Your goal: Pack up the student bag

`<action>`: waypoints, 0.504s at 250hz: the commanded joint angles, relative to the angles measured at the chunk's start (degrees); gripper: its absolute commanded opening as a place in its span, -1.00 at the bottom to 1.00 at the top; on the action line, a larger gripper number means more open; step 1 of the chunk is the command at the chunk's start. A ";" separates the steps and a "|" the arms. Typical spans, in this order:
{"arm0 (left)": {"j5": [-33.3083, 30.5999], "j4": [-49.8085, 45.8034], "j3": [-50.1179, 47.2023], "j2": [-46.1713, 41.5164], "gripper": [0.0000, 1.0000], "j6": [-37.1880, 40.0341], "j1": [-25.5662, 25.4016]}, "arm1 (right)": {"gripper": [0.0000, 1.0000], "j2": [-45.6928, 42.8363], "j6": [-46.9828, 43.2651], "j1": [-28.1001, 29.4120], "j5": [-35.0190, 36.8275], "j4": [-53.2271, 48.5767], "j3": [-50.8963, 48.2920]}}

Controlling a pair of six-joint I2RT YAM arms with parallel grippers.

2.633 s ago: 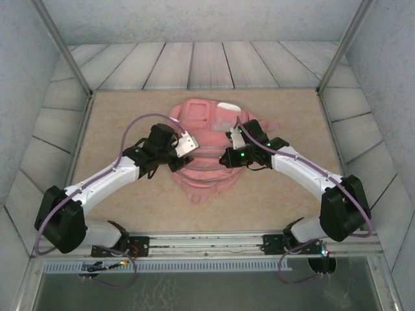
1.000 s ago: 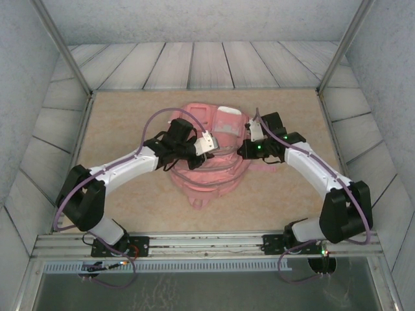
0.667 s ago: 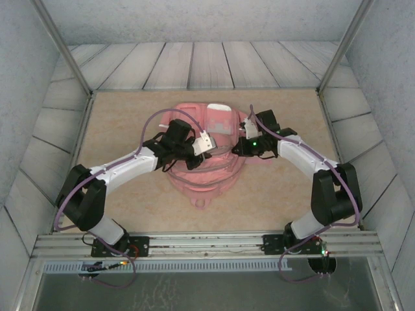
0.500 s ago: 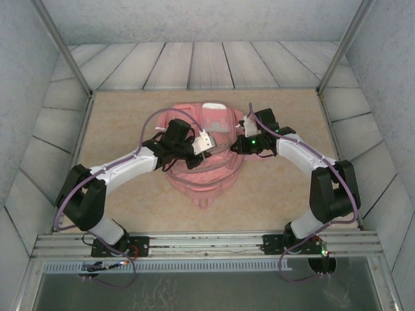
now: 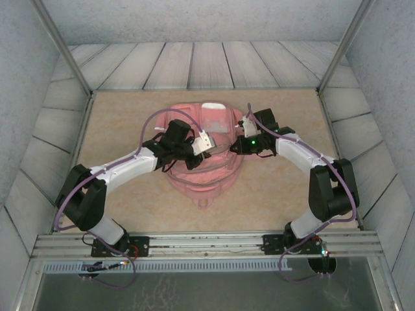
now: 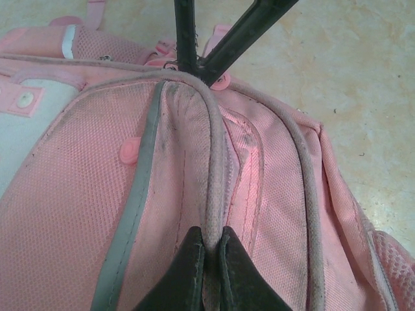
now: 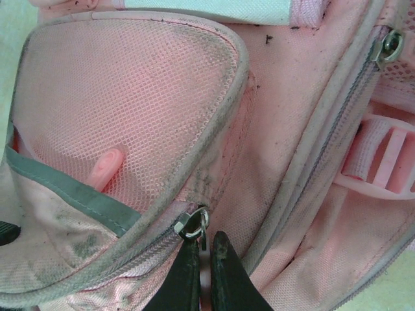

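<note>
The student bag [image 5: 204, 172] lies flat on the tan surface [image 5: 130, 116], about mid-width and a little toward the far side. Its carry loop points at the near edge and a white strip [image 5: 213, 107] marks its far end. Both arms reach in over it, one from each side.

The left gripper [image 6: 211, 241] is clenched on the piped edge [image 6: 209, 162] of a front pocket, with the cord squeezed between its two dark fingers. The fabric rises in a ridge from that pinch, next to a grey trim band [image 6: 139, 188]. This looks like an anchoring hold: it keeps the pocket panel taut so the soft bag does not slide or bunch up while the other arm works.

The right gripper [image 7: 202, 246] is closed at the far-right side of the bag. Its fingertips are nipped on what seems to be the small metal zip pull [image 7: 202, 234], which hangs from the slider [image 7: 192, 225]. The tab is tiny, so how firmly it is held is hard to tell. Just above is a mesh pocket [image 7: 130, 116] with a pink toggle [image 7: 107, 165] showing through the netting, and a webbing buckle [image 7: 379, 162] lies to the right.

The left wrist view shows the right gripper's fingers meeting at the far end of the same piped ridge, so the two grips face each other along one seam. I judge the step to be working a zip, with one arm bracing and the other pulling. The pull could slip out of the grip, or the whole bag could drag if the brace gives.
</note>
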 commanded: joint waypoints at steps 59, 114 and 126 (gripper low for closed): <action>6.31 -5.41 -0.67 -3.71 -0.85 -0.76 0.14 | -0.61 -0.50 -2.49 -4.02 3.11 4.27 0.71; 6.98 -6.12 -1.04 -4.62 -0.78 -1.26 0.14 | -0.36 -1.03 -3.06 -3.94 4.80 2.00 2.05; 6.85 -6.12 -1.45 -4.96 -0.76 -1.43 0.13 | -0.29 -1.25 -3.40 -3.96 5.33 1.18 2.62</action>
